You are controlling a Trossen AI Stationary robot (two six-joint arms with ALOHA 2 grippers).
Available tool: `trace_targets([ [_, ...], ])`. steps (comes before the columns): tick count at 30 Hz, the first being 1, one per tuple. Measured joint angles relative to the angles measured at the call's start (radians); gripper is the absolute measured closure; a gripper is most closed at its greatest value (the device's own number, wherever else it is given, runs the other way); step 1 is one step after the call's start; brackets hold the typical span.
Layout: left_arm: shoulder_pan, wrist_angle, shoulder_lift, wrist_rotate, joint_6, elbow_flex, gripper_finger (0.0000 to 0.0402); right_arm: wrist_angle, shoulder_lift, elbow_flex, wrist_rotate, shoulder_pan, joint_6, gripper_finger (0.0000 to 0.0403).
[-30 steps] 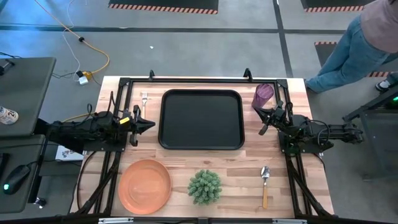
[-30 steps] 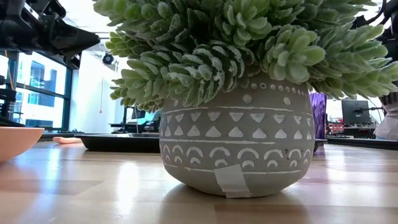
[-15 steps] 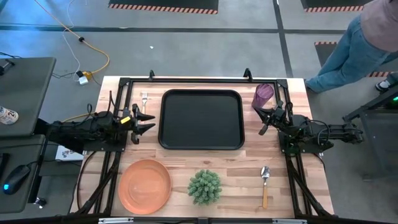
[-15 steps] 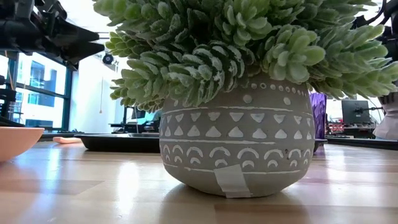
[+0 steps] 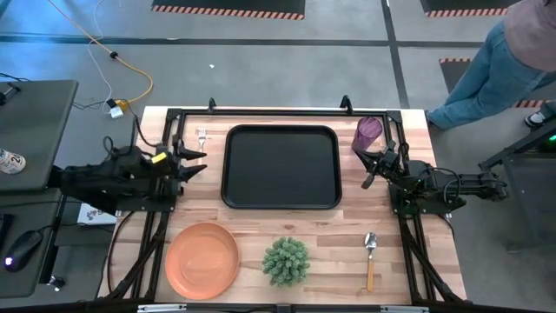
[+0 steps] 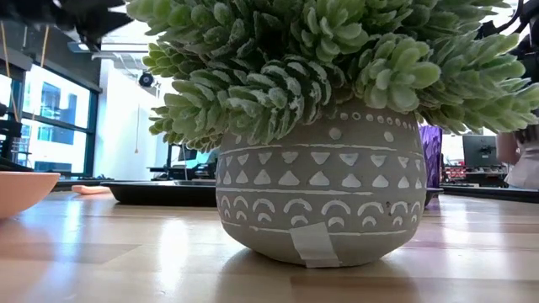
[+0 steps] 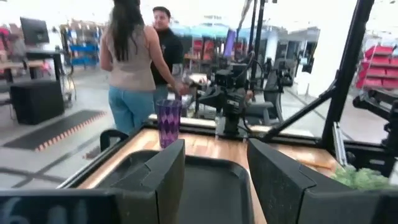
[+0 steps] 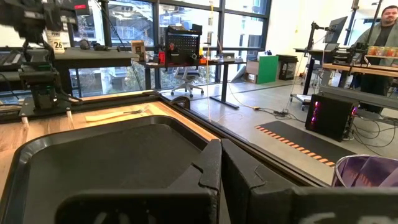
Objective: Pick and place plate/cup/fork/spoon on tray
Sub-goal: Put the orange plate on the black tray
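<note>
Right wrist view: a "26" tag (image 8: 57, 43); right gripper (image 8: 220, 163) closed, left gripper (image 7: 216, 177) part open.

Left gripper (image 5: 193, 162) raised at table's left side, fingers (image 7: 163, 177) spread, right gripper (image 5: 372, 169) fingers closed

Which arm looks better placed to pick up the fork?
Left, probably. The left claw is open on the tray's left side, close to the fork. The right claw, shut, sits across the tray near the cup.
</note>
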Motion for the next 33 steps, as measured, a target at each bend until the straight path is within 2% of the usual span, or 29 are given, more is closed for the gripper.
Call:
trace_targets([
  [7,0.000,-0.347,0.194,0.081,-0.079,0.287,0.0238,0.000,0.000,0.000,0.000,0.000,0.000,0.0402],
  [13,-0.001,-0.511,0.377,0.211,-0.140,0.429,0.0238,0.000,0.000,0.000,0.000,0.000,0.000,0.0402],
  [17,-0.012,-0.577,0.477,0.313,-0.202,0.448,0.0238,0.000,0.000,0.000,0.000,0.000,0.000,0.0402],
  [19,-0.030,-0.622,0.517,0.333,-0.234,0.448,0.0238,0.000,0.000,0.000,0.000,0.000,0.000,0.0402],
  [24,-0.096,-0.710,0.601,0.334,-0.325,0.448,0.0238,0.000,0.000,0.000,0.000,0.000,0.000,0.0402],
  [28,-0.169,-0.708,0.646,0.329,-0.403,0.448,0.0239,0.000,0.000,0.000,0.000,0.000,0.000,0.0402],
  [33,-0.278,-0.708,0.701,0.273,-0.488,0.448,0.0239,0.000,0.000,0.000,0.000,0.000,0.000,0.0402],
])
